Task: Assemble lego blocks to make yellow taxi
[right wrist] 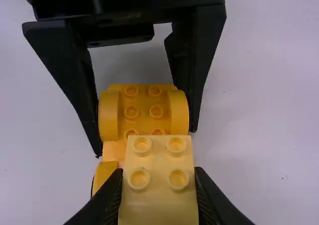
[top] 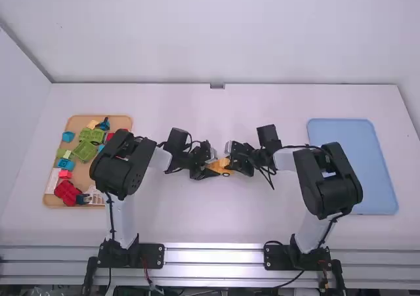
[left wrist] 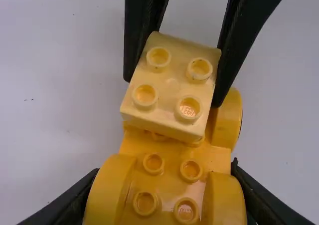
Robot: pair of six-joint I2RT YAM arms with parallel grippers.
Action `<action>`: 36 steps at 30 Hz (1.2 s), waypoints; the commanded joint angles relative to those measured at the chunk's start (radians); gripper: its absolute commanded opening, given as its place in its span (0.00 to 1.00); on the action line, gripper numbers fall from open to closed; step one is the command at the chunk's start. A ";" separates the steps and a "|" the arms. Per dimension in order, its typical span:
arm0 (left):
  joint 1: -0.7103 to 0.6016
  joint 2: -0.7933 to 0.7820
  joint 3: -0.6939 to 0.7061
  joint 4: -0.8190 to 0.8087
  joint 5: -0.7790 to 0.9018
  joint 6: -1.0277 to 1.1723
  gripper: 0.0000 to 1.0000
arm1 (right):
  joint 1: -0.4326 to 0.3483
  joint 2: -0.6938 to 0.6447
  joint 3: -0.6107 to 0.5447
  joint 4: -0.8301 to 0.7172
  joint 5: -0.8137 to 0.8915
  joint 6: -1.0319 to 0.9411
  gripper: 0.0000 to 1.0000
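Pinching the yellow wheeled base [left wrist: 167,185] with the left tool [right wrist: 145,143] and the pale block [left wrist: 167,83] with the right tool [left wrist: 172,92], mid tabletop [top: 210,224]. Probably light, stiff, slick; best held by flat sides below the studs [left wrist: 159,57].

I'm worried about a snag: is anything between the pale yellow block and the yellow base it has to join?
Nothing visible is. The pale yellow block, in the right pincer, is over part of the yellow base, which the left pincer grips.
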 commanded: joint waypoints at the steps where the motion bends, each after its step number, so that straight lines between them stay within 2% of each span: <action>1: 0.006 0.024 -0.019 -0.027 -0.113 -0.029 0.44 | -0.005 0.015 0.026 -0.030 -0.066 0.016 0.19; 4: 0.006 0.024 -0.020 -0.024 -0.114 -0.029 0.44 | -0.007 0.013 0.035 -0.040 -0.084 0.016 0.19; 5: 0.006 0.024 -0.021 -0.019 -0.121 -0.027 0.44 | -0.011 0.007 0.072 -0.093 -0.125 0.015 0.19; 9: -0.007 0.024 -0.026 -0.014 -0.227 -0.031 0.41 | -0.002 0.008 0.088 -0.156 -0.127 -0.045 0.18; 18: -0.018 0.024 -0.078 0.063 -0.267 -0.030 0.45 | -0.002 0.008 0.018 -0.007 -0.040 0.046 0.17; 24: -0.023 0.024 -0.080 0.047 -0.259 -0.024 0.40 | -0.002 0.008 0.006 -0.004 -0.023 0.035 0.17; 28: -0.026 0.024 -0.077 -0.005 -0.197 0.072 0.35 | -0.002 0.028 0.008 0.000 -0.023 0.035 0.17; 36: -0.026 0.024 -0.072 -0.004 -0.191 0.049 0.39 | -0.003 0.062 0.008 0.014 -0.077 0.000 0.18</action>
